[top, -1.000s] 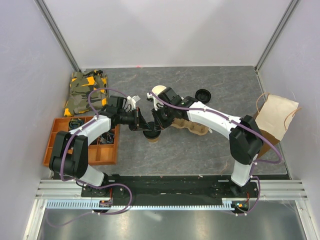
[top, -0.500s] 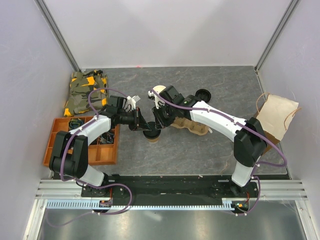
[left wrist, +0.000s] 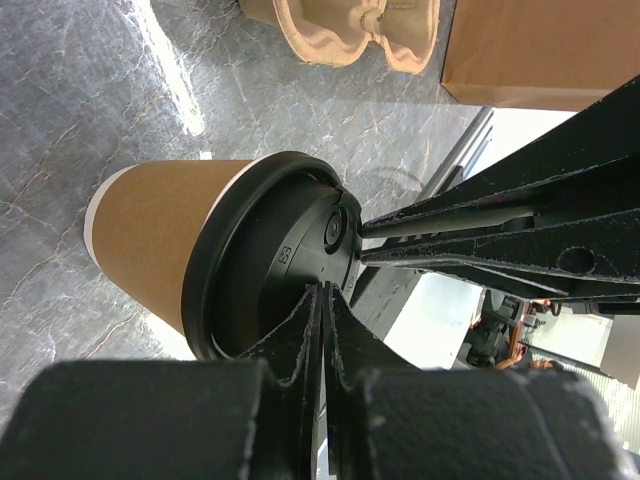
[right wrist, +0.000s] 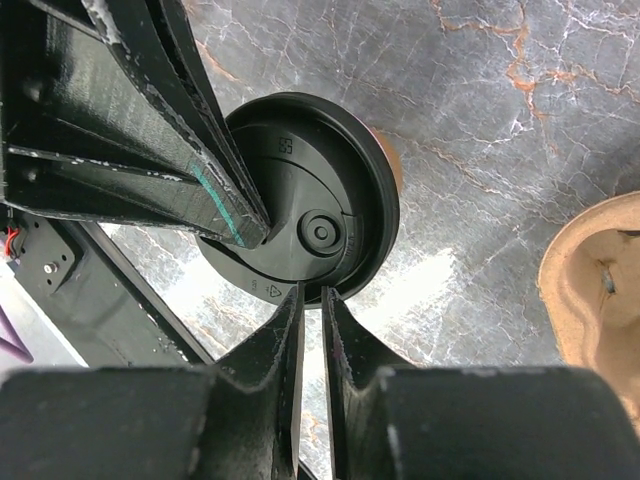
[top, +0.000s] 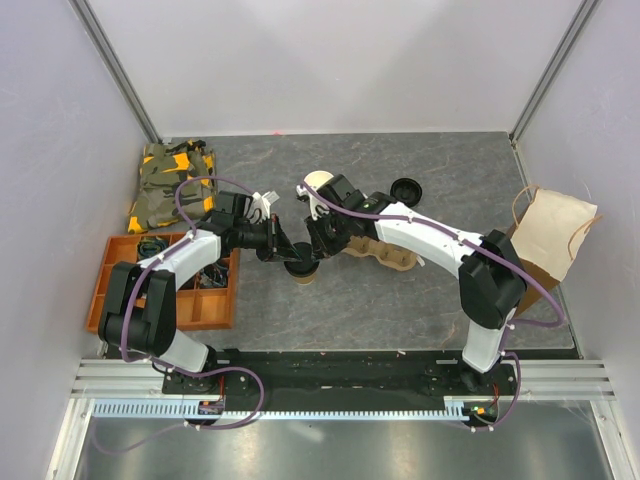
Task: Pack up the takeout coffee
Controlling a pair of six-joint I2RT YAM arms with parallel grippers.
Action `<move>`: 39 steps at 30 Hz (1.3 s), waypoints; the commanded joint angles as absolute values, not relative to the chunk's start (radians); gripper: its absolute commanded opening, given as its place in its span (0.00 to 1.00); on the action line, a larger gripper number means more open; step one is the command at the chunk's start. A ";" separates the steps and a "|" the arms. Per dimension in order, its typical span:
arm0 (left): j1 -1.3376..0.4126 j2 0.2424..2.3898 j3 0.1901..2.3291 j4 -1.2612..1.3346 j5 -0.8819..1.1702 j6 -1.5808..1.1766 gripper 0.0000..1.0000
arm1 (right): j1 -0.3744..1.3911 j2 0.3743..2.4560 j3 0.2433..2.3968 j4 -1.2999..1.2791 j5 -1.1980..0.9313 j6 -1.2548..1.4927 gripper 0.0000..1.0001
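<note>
The takeout coffee (top: 302,272) is seen upright on the tabletop (top: 400,310), directly below the tips of both claws. The left claw (left wrist: 322,292) is pressed fully together, and its tips are laid on the black lid (left wrist: 260,270). The right claw (right wrist: 308,290) is narrowed to a thin slit at the rim of the lid. Whether the rim is pinched cannot be told.

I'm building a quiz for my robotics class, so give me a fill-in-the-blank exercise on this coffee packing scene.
The brown paper cup wears a ____ lid. The left tool and right tool both meet at that cup's ____. The brown paper bag stands on the table's ____ side. The orange compartment tray sits on the ____ side.
Missing words: black; lid; right; left.
</note>
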State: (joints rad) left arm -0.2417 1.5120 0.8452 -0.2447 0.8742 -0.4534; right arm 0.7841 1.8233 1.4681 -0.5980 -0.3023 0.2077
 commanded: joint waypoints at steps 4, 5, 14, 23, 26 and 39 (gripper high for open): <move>-0.242 1.531 0.856 -0.270 0.818 -0.417 0.06 | 0.779 1.815 1.569 -0.623 -0.351 0.210 0.20; -0.242 1.531 0.857 -0.270 0.822 -0.417 0.06 | 0.775 1.813 1.578 -0.615 -0.342 0.207 0.21; -0.242 1.441 0.867 -0.239 0.860 -0.445 0.12 | 0.762 1.827 1.548 -0.586 -0.337 0.242 0.23; -0.242 1.286 0.925 -0.251 0.801 -0.485 0.22 | 0.753 1.815 1.506 -0.565 -0.339 0.278 0.26; -0.242 1.284 0.969 -0.339 0.687 -0.393 0.20 | 0.741 1.825 1.494 -0.554 -0.360 0.296 0.27; -0.310 1.361 1.005 -0.436 0.505 -0.201 0.12 | 0.719 1.876 1.474 -0.531 -0.437 0.350 0.24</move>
